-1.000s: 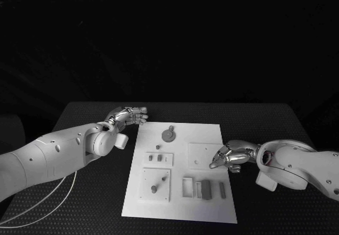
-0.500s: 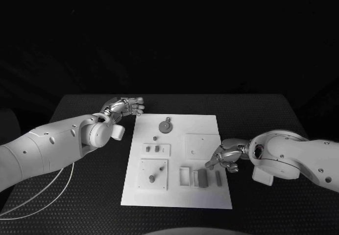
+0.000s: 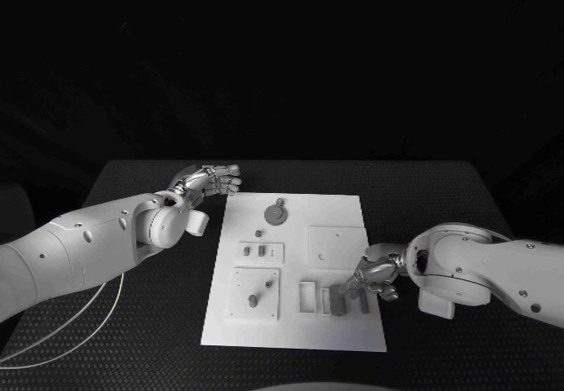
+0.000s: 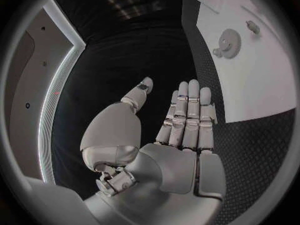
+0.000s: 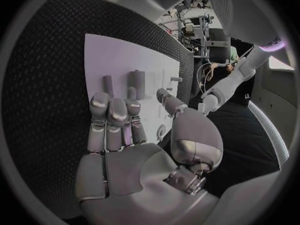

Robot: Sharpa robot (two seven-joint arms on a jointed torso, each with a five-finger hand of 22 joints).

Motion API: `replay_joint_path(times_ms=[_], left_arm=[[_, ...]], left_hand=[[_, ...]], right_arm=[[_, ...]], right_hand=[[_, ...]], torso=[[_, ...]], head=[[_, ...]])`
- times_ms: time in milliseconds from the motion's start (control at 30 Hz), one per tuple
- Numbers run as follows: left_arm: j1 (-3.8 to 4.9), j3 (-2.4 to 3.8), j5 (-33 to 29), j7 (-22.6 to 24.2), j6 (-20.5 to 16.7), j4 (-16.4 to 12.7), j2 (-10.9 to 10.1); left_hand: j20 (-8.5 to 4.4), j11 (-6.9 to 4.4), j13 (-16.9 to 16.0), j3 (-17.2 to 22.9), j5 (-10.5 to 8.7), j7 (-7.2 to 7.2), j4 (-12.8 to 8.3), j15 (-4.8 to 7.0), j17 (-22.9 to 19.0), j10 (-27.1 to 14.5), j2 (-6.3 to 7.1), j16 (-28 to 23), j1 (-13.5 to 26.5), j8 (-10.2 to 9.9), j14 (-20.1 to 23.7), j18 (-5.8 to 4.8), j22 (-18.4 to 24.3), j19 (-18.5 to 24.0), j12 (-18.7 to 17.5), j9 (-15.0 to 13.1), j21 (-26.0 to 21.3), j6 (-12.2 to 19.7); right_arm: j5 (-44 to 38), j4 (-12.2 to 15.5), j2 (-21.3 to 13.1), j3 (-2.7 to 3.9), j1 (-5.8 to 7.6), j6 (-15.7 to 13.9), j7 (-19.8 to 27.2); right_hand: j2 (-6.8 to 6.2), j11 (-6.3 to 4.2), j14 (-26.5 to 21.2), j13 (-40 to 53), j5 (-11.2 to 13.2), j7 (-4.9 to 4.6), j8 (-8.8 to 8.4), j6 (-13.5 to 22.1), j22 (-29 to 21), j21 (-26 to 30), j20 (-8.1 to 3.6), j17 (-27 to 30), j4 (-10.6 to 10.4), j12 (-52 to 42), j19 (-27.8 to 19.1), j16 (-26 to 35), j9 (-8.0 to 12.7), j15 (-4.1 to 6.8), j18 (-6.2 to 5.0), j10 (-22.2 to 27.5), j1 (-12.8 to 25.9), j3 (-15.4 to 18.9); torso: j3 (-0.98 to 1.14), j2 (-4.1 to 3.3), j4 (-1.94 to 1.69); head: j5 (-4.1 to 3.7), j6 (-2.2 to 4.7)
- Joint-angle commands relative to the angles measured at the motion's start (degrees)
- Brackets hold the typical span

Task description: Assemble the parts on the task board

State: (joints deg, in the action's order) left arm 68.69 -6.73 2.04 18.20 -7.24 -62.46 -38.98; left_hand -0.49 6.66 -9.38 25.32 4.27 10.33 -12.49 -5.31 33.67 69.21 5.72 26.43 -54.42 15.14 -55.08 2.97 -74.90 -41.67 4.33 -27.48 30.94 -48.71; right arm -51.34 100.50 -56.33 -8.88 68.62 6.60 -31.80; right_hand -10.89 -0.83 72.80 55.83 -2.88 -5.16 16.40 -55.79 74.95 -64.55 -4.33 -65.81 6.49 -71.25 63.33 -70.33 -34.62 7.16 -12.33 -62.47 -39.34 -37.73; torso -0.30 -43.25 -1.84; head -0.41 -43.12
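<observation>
The white task board (image 3: 341, 208) lies mid-table. On it are a grey gear (image 3: 276, 213), a small grey piece (image 3: 258, 235), a slotted plate (image 3: 261, 253), a square plate (image 3: 335, 243), a plate with pegs (image 3: 257, 294) and upright grey bars (image 3: 340, 299). My right hand (image 3: 374, 277) hovers at the board's right edge beside the bars and holds nothing. In the right wrist view its fingers (image 5: 111, 116) curl down toward two bars (image 5: 138, 78) on the board (image 5: 106, 50). My left hand (image 3: 209, 179) is off the board's far left corner, fingers (image 4: 187, 110) straight, empty, with the gear (image 4: 229, 36) beyond it.
Black textured table (image 3: 447, 195) surrounds the board, with free room on both sides. A white cable (image 3: 71, 338) hangs from my left arm near the table's front left.
My right hand has moved nearer along the board's right edge, from the square plate to the grey bars. The camera shifted slightly; the left hand stays by the far left corner.
</observation>
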Motion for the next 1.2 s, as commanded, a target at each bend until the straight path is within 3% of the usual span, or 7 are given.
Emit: replay_joint_path(times_ms=[33, 167, 267, 467, 567, 833, 1200], left_arm=[[0.01, 0.03, -0.3, 0.49, 0.77, -0.29, 0.05], [0.02, 0.03, -0.3, 0.47, 0.76, -0.36, 0.06], [0.02, 0.03, -0.3, 0.47, 0.75, -0.37, 0.14], [0.02, 0.03, -0.3, 0.07, 1.13, -0.57, 0.24], [0.02, 0.03, -0.3, 0.07, 1.12, -0.65, 0.23], [0.02, 0.03, -0.3, 0.43, 0.77, -0.82, 0.12], [0.02, 0.04, -0.3, 0.27, 0.72, -0.57, 0.19]], left_hand=[[0.26, 0.03, 0.09, 0.06, 0.18, 0.07, 0.33, -0.22, 0.06, 0.08, 0.03, -0.23, 0.66, 0.24, 0.2, 0.75, -0.82, 0.15, -0.17, 0.09, -0.34, 0.34], [0.26, 0.02, 0.09, 0.06, 0.17, 0.07, 0.33, -0.22, 0.08, 0.08, 0.04, -0.24, 0.67, 0.25, 0.2, 0.75, -0.83, 0.16, -0.17, 0.1, -0.35, 0.33], [0.26, 0.02, 0.09, 0.06, 0.16, 0.06, 0.33, -0.22, 0.09, 0.08, 0.06, -0.26, 0.68, 0.26, 0.21, 0.75, -0.83, 0.17, -0.17, 0.1, -0.36, 0.33], [0.27, 0.02, 0.09, 0.08, 0.16, 0.06, 0.35, -0.23, 0.11, 0.09, 0.05, -0.28, 0.7, 0.27, 0.21, 0.75, -0.84, 0.17, -0.17, 0.1, -0.36, 0.33], [0.27, 0.02, 0.09, 0.07, 0.15, 0.06, 0.36, -0.23, 0.12, 0.08, 0.05, -0.29, 0.72, 0.27, 0.21, 0.75, -0.85, 0.17, -0.17, 0.11, -0.37, 0.33], [0.28, 0.02, 0.1, 0.1, 0.14, 0.04, 0.4, -0.24, 0.17, 0.09, 0.04, -0.34, 0.76, 0.33, 0.22, 0.75, -0.88, 0.19, -0.17, 0.1, -0.39, 0.27], [0.28, 0.01, 0.1, 0.14, 0.15, 0.01, 0.39, -0.23, 0.25, 0.1, 0.11, -0.39, 0.75, 0.39, 0.19, 0.77, -0.91, 0.19, -0.18, 0.1, -0.4, 0.23]], right_arm=[[-2.5, 0.15, 0.52, -0.24, -0.05, -0.02, -2.05], [-2.84, 0.03, 0.96, -0.67, -0.05, 0.03, -2.15], [-3.89, -0.15, 1.81, -1.63, -0.05, -0.25, -2.3], [-7.31, -1.2, 2.89, -2.71, -0.1, -0.3, -2.63], [-7.13, -1.4, 3.2, -2.9, -0.16, -0.66, -2.63], [-8.12, -2.52, 4.57, -3.05, -0.39, -1.48, -2.66], [-8.74, -3.56, 6.3, -3.37, -1.36, -1.44, -2.77]], right_hand=[[-0.22, 0.1, 0.26, 0.11, 0.08, -0.52, -0.41, -0.25, 0.37, -0.27, -0.33, 0.11, -0.4, 0.29, -0.27, -0.24, 0.07, -0.34, -2.67, -0.23, 0.56, -0.19], [-0.75, 0.11, 0.29, 0.2, 0.08, -0.54, -0.51, -0.27, 0.31, -0.37, -0.37, 0.13, -0.82, 0.33, -0.26, -0.27, 0.1, -0.35, -2.67, -0.28, 1.02, -0.65], [-1.11, 0.13, 0.31, 0.28, 0.08, -0.55, -0.59, -0.24, 0.27, -0.45, -0.39, 0.15, -1.06, 0.33, -0.24, -0.29, 0.13, -0.36, -2.67, -0.34, 1.4, -0.82], [-2.13, 0.26, 0.21, 0.39, 0.07, -0.7, -0.95, 0.2, 0.16, -0.49, -0.42, 0.2, -1.58, 0.47, -0.33, -0.24, 0.23, -0.48, -2.67, -0.22, 2.36, -0.94], [-2.94, 0.32, 0.11, 0.44, 0.07, -0.76, -1.01, 0.26, 0.11, -0.49, -0.4, 0.23, -1.76, 0.54, -0.41, -0.19, 0.23, -0.53, -2.67, -0.13, 3.17, -0.48], [-3.09, 0.32, 0.04, 0.5, 0.07, -0.76, -1.04, 0.27, 0.03, -0.48, -0.42, 0.27, -1.82, 0.6, -0.5, -0.14, 0.18, -0.54, -2.67, -0.08, 3.8, -0.05], [-2.83, 0.25, 0.06, 0.55, 0.06, -0.68, -0.91, 0.01, -0.04, -0.53, -0.49, 0.29, -1.61, 0.61, -0.49, -0.15, 0.07, -0.49, -2.67, -0.14, 3.84, 0.08]], torso=[[-0.02, 0.01, -0.01], [-0.04, 0.03, 0.0], [-0.06, 0.01, -0.04], [0.01, 0.0, -0.04], [0.04, -0.01, -0.08], [0.08, 0.0, 0.05], [0.01, -0.01, 0.13]], head=[[0.01, 0.1], [0.01, 0.08], [0.09, 0.21], [0.24, 0.17], [0.29, 0.24], [0.53, 0.79], [0.69, 0.53]])
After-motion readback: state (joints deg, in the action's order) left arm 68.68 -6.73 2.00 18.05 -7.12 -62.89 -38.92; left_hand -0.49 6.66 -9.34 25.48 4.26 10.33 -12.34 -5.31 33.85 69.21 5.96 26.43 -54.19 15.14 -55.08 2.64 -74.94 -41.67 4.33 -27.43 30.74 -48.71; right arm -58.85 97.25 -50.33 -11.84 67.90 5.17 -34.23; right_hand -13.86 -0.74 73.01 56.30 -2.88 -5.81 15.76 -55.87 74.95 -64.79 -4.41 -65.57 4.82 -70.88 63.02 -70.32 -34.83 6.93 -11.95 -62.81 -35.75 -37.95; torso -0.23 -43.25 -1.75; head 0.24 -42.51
